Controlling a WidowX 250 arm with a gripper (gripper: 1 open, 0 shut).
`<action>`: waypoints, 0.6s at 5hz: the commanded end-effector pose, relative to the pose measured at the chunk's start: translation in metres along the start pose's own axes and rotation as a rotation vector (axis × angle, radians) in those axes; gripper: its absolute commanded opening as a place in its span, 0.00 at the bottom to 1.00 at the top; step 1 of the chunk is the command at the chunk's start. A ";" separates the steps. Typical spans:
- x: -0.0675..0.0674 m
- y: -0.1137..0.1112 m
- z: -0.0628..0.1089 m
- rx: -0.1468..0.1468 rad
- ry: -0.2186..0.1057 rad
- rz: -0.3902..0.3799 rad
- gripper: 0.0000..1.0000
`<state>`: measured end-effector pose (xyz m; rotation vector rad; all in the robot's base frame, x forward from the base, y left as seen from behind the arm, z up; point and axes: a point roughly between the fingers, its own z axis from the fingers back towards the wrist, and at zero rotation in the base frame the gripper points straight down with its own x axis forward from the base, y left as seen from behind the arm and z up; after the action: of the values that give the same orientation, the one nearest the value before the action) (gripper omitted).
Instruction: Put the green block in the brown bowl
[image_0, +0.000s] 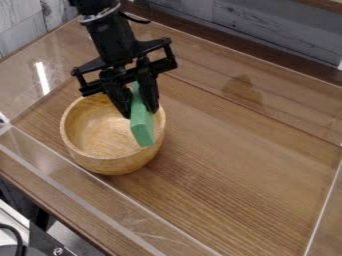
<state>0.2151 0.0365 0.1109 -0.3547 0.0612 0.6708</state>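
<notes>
1. A black robot arm reaches down from the upper left over a wooden table.
2. Its gripper is closed on the green block, the fingers pinched narrow around the block's upper part.
3. The green block is a slim, flat bar. It hangs nearly upright, slightly tilted, its lower end toward the camera.
4. The brown bowl, round and light brown, sits on the left side of the table, below the gripper.
5. In this view the block overlaps the right part of the bowl's opening; whether it touches the bowl, I cannot tell.
6. Dark cables lie at the lower left corner, beside the table's edge.
</notes>
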 end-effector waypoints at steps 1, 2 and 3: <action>0.002 -0.001 0.006 -0.022 -0.018 -0.015 0.00; 0.001 -0.001 0.005 -0.031 -0.006 -0.029 0.00; 0.001 -0.001 0.005 -0.039 0.009 -0.046 0.00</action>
<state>0.2129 0.0334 0.1080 -0.3959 0.0847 0.6264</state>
